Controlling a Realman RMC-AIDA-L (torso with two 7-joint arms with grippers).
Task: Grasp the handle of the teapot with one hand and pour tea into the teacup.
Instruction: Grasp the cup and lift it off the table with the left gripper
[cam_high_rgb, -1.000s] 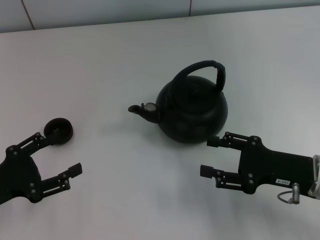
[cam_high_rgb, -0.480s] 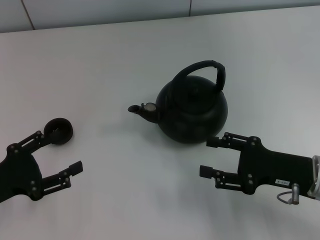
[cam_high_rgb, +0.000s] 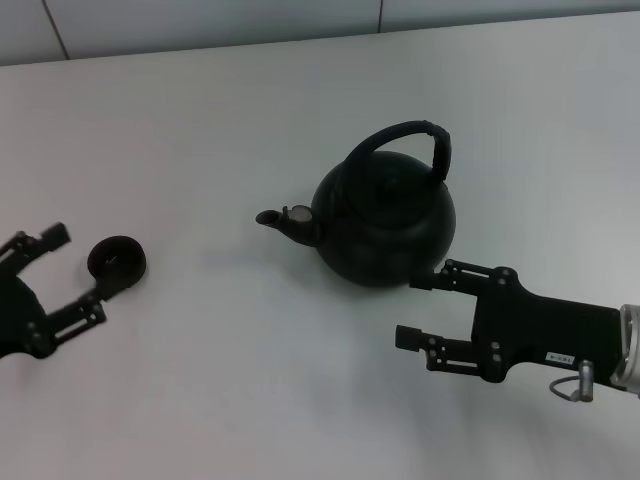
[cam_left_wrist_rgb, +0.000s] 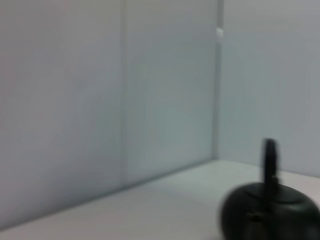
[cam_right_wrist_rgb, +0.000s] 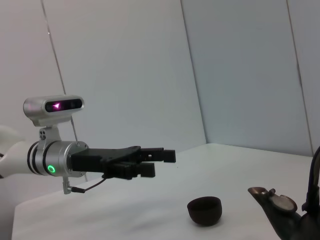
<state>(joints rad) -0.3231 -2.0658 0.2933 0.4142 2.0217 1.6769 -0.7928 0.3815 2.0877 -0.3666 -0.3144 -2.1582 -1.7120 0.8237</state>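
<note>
- The left gripper (cam_right_wrist_rgb: 162, 162) reaches in above the white table (cam_right_wrist_rgb: 125, 205), on a white forearm with a silver wrist section.
- Its jaws are parted, one finger (cam_right_wrist_rgb: 159, 154) above the other, with nothing between them.
- A green light (cam_right_wrist_rgb: 50, 169) glows on the silver wrist section, and a camera module (cam_right_wrist_rgb: 54, 109) with a pink light sits on top of it.
- The teacup (cam_right_wrist_rgb: 204, 209) stands on the table below and just beyond the jaws, apart from them.
- Farther past the jaws, beyond the teacup, the teapot (cam_right_wrist_rgb: 287, 212) shows only its spout and a strip of its handle (cam_right_wrist_rgb: 315, 176) at the frame edge.
- Pale wall panels (cam_right_wrist_rgb: 125, 75) rise behind the jaws.
</note>
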